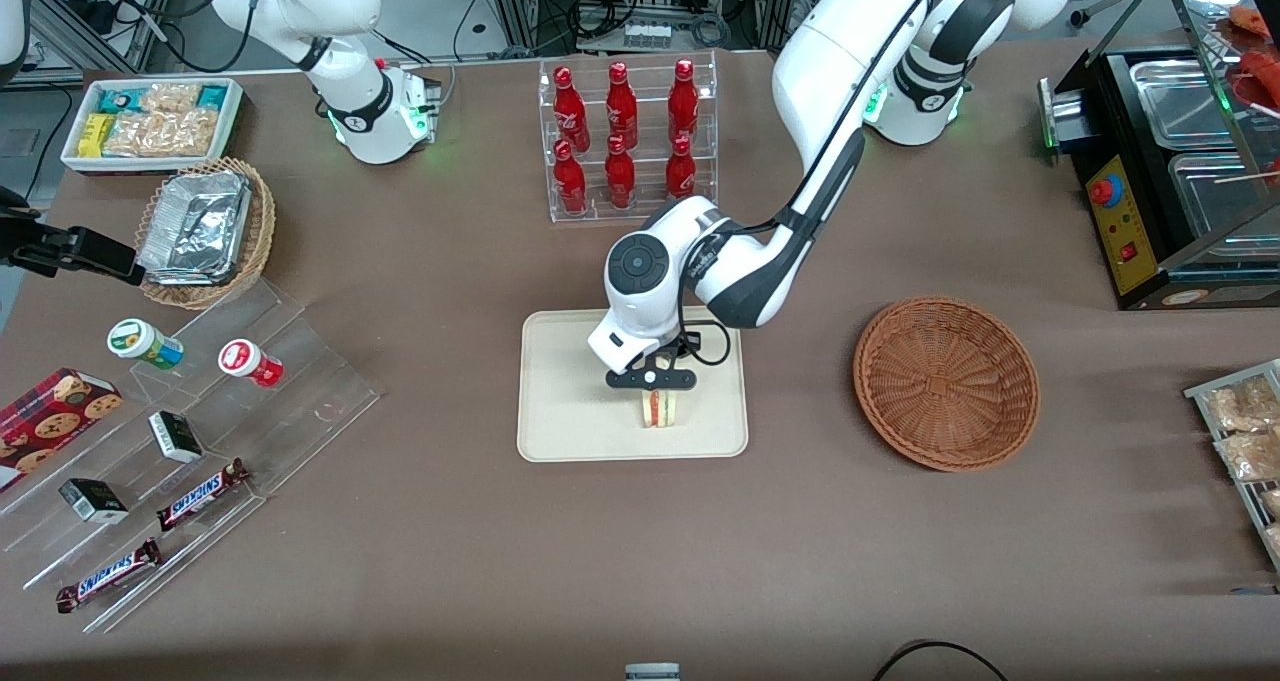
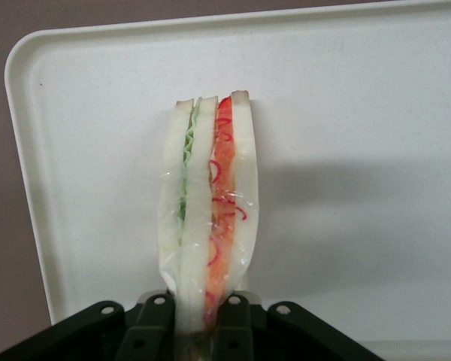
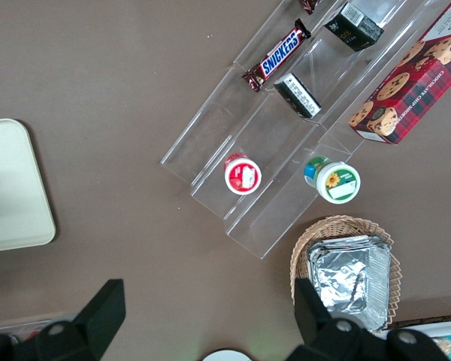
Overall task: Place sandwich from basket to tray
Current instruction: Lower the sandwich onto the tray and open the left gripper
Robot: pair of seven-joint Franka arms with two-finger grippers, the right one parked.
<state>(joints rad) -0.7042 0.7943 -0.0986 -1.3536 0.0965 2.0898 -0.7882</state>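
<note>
Nearest the front cam: two Snickers bars (image 1: 203,494) lying on the clear acrylic steps (image 1: 300,381) toward the parked arm's end, wrappers reading "SNICKERS" (also legible in the right wrist view). Choc-chip cookie box (image 1: 55,416) sitting beside them, red plaid, its text too small to read. Two small lidded cups (image 1: 145,343) on the steps, labels not readable.

Mid table: my gripper (image 1: 657,382) is hanging over the tray (image 1: 560,431), pinching the sandwich (image 1: 658,408) by one end. Fingers (image 2: 154,323) pressing on both bread faces in the wrist view, red + green filling showing on the cut edge. Sandwich is standing on edge over the tray's nearer half; can't tell if it's touching the tray surface yet (looks close).

Basket (image 1: 946,382) sitting beside the tray toward the working arm's end, nothing in it.

Progress, my read: pick + transfer look done. Left: set down if not already down, let go, pull away.

Farther back: rack of red bottles (image 1: 625,136), white script on them unreadable.
</note>
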